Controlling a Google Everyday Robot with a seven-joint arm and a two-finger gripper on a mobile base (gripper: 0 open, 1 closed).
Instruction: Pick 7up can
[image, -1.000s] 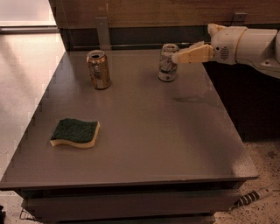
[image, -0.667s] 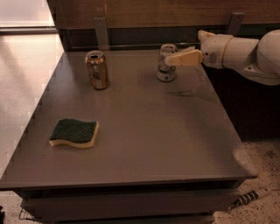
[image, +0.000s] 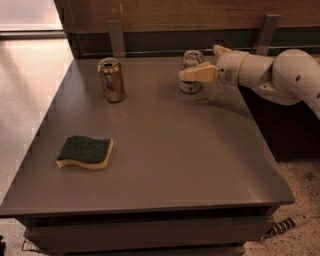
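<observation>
The 7up can (image: 191, 58), slim and silver-white with a silver top, stands upright at the far right of the grey table (image: 170, 150). My gripper (image: 194, 73) reaches in from the right on a white arm (image: 280, 75) and is level with the can's middle. Its cream tip crosses in front of the can and hides part of the can's body. The can's top and base still show.
A gold-brown can (image: 112, 80) stands upright at the far left of the table. A green and yellow sponge (image: 85, 152) lies near the front left. A wooden wall with metal brackets (image: 116, 37) runs behind the table's far edge.
My gripper and arm have moved left, from beside the 7up can's right side to across its front. The cans and the sponge have not moved.
</observation>
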